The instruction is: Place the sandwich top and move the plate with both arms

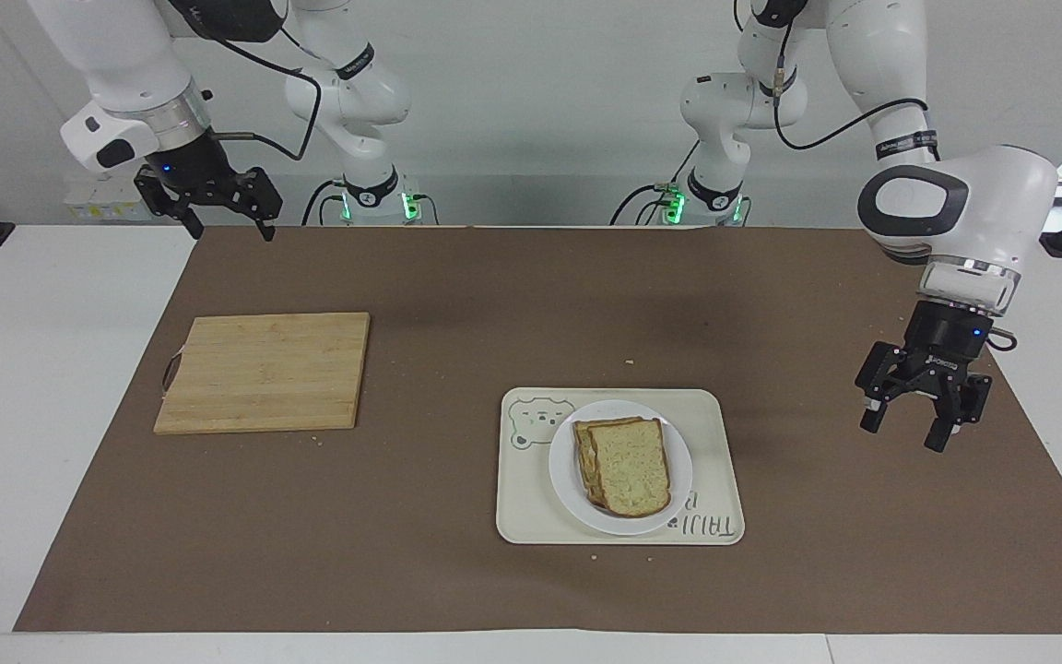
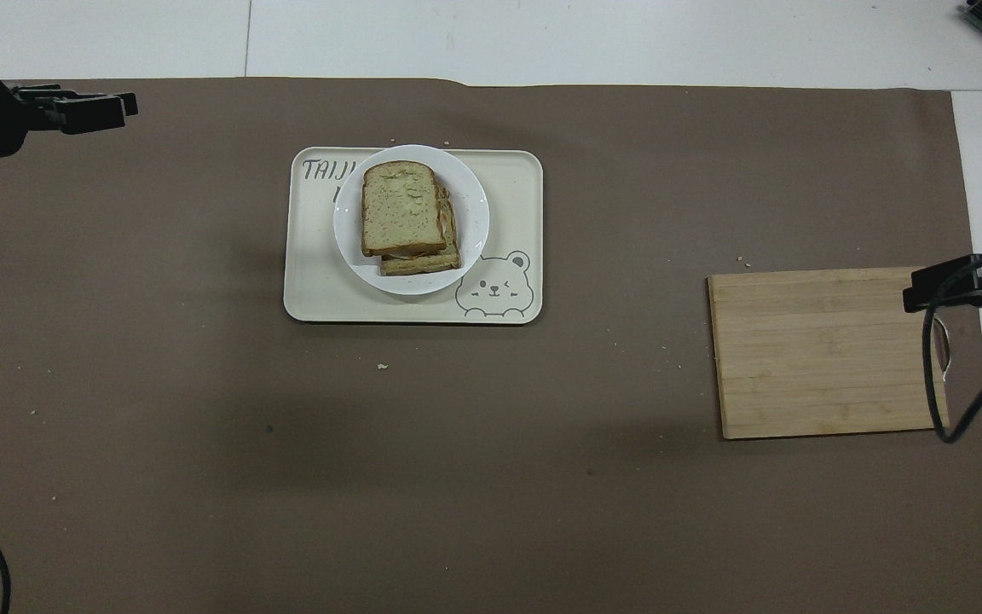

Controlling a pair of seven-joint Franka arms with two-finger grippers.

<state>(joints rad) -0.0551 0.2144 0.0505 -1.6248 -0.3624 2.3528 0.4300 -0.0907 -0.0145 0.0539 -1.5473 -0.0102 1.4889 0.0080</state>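
Sandwich top [image 1: 631, 466], plain pale slice w/ brown crust, lies skewed on the stack on small round white plate [image 1: 565, 480], itself on cream bear tray [image 1: 711, 461]. Left gripper [image 1: 907, 425] and right gripper [image 1: 225, 219]: both wide, empty, well apart from plate. Risk: uneven 2-arm lift tilts plate, top slides off.

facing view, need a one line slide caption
Sandwich top stacked on the plate in the tray; both open end effectors, left and right, hang clear.

bare mat [image 1: 457, 314] around tray [image 1: 531, 516], cutting board [image 1: 264, 369]
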